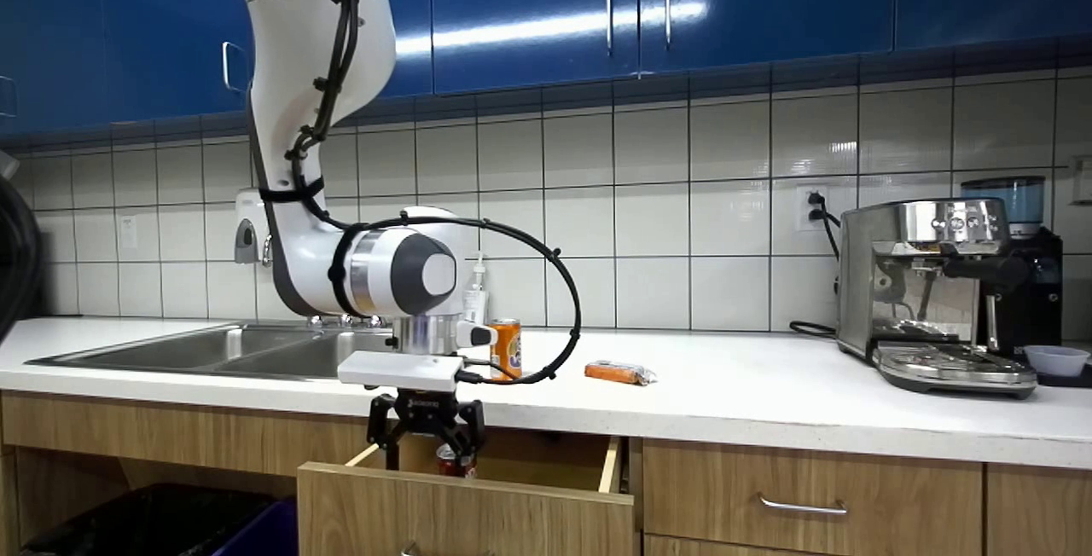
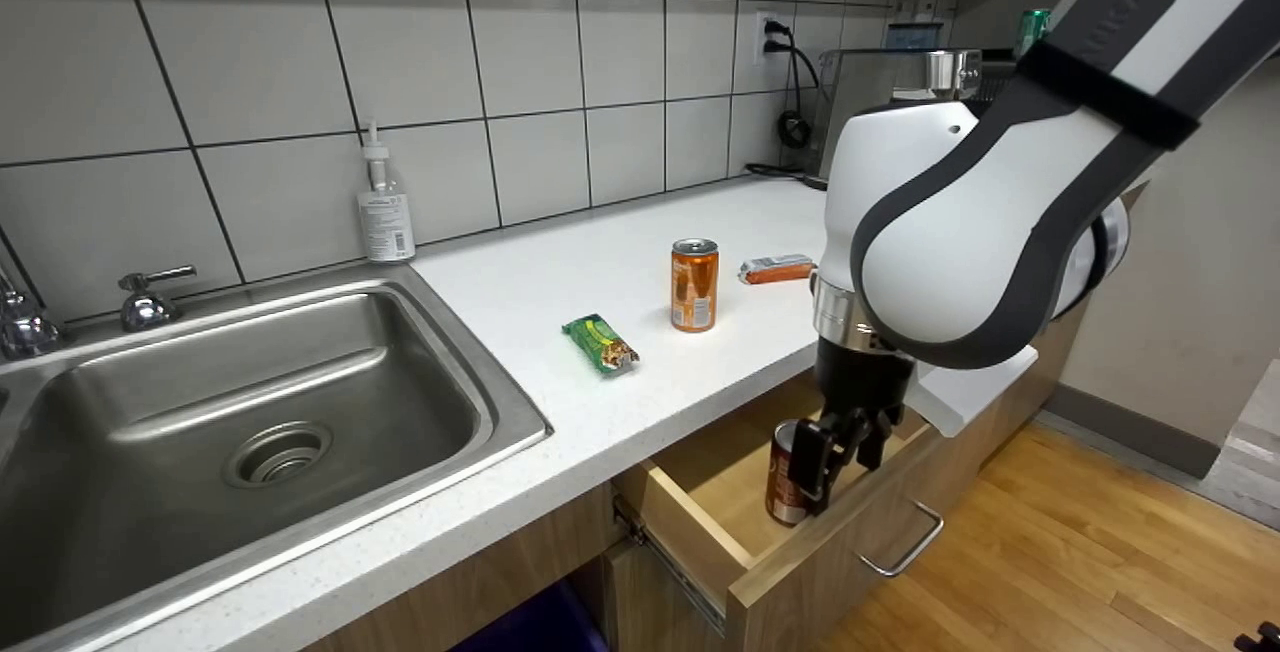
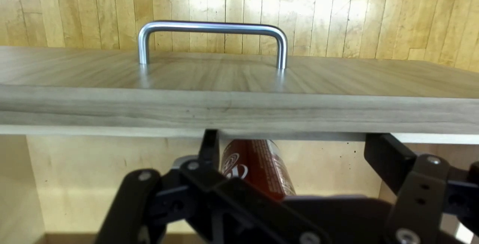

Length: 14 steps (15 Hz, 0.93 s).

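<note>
A red can (image 2: 782,480), silver-rimmed and marked in white, stands inside an open wooden drawer (image 1: 469,515) beside a black gripper (image 3: 295,145), whose fingers are spread apart (whether one touches the can is hard to tell). The drawer shows that one can. On the white counter (image 2: 540,272) beyond sit one orange can (image 2: 694,287), one green packet (image 2: 600,343) and one orange packet (image 2: 778,273); farther off stands one coffee machine (image 1: 930,290).

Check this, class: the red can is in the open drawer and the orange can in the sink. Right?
No: both exterior views show the orange can on the counter, not in the sink. The red can is in the open drawer.
</note>
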{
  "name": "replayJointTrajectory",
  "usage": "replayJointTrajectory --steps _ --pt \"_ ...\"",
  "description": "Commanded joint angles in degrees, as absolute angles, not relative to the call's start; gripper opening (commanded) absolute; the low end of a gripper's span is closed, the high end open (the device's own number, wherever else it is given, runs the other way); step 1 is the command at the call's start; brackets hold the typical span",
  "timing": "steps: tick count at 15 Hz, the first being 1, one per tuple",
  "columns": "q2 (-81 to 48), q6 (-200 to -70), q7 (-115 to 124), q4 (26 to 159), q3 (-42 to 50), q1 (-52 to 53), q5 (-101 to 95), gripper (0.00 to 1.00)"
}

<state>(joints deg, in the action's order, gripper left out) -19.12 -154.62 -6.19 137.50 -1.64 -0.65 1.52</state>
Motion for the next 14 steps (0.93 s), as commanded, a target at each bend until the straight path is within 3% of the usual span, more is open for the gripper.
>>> replayJointTrajectory --steps 1,14 --pt "-16.54 -153.05 -3.85 140.35 -1.27 0.62 0.08 1.0" --pt "-14.27 -153.01 -3.51 143.69 -1.38 1.19 -0.47 1.0"
